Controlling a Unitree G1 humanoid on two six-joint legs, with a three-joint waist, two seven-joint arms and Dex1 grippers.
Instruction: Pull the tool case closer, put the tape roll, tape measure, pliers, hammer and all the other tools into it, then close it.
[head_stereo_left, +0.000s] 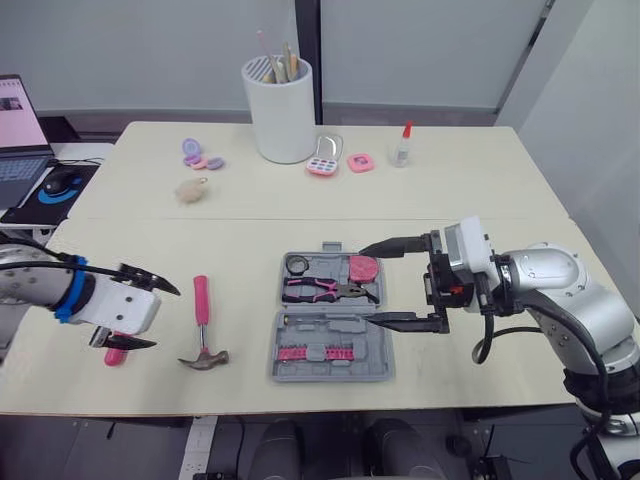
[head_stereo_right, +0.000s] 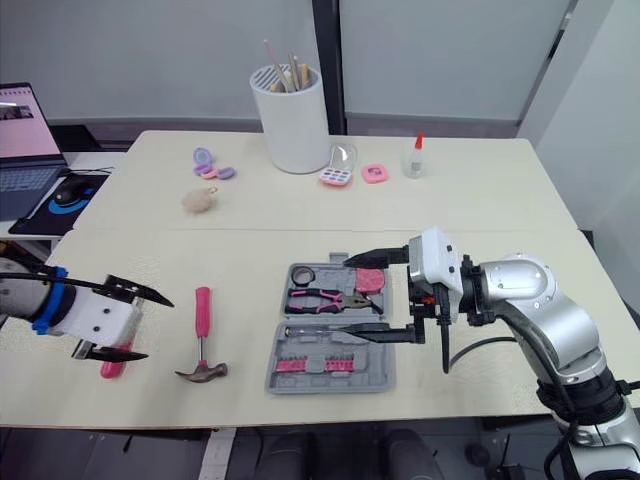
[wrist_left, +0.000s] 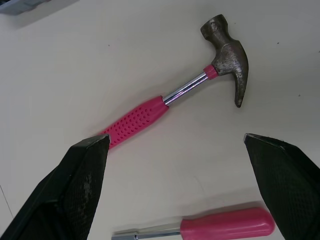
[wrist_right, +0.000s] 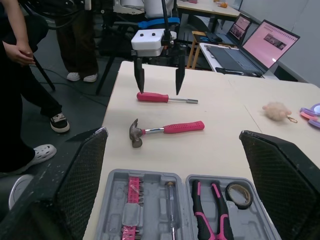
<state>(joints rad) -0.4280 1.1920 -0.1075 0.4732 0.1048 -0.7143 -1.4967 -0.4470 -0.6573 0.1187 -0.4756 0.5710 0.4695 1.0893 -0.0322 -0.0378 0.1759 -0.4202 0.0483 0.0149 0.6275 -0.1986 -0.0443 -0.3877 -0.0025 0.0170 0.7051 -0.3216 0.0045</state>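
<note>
Left eye view: tool case is seen open mid-table; tape roll, pliers & tape measure are held in its far half, bit set in near half. Hammer & screwdriver are laid on table to case's left. L gripper & R gripper are spread wide, nothing gripped.

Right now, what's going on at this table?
A humanoid robot is packing a tool case, which lies open in front of it. Pliers, tape roll and tape measure already sit in it. The hammer and a pink screwdriver lie on the table to its left, with the left hand open above them. The right hand is open at the case's right side.
</note>
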